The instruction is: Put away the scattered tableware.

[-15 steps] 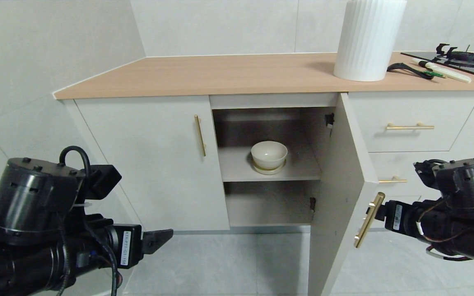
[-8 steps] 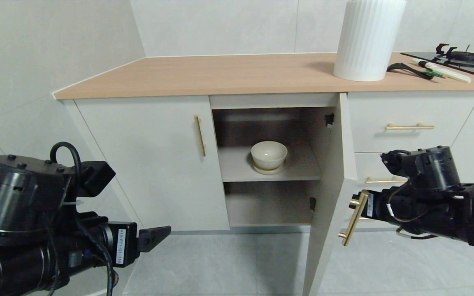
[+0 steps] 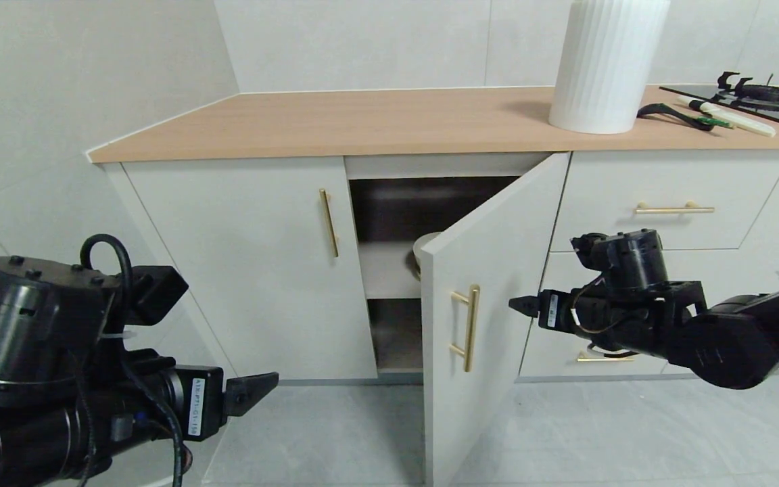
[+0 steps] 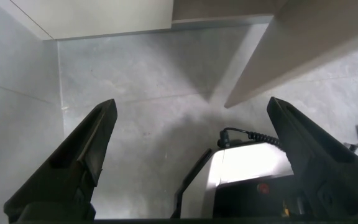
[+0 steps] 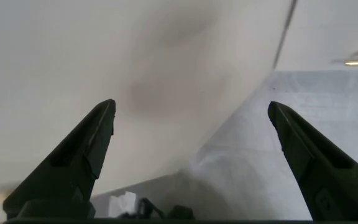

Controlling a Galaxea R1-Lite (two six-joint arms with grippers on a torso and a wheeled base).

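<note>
This is looking like a home kitchen: a wooden counter (image 3: 362,122) is running along tiled walls (image 3: 362,40), pale cupboards (image 3: 241,270) and drawers (image 3: 673,196) with brass handles (image 3: 327,223) are sitting beneath, and a gas hob (image 3: 765,95) is lying far right.

We make out just a sliver of the cream bowl (image 3: 418,254): a pale, rounded rim and a bit of its side, standing upright on the upper shelf (image 3: 384,270). It sits directly behind the half-open cabinet door (image 3: 491,304), whose leading edge hides most of it from us.
</note>
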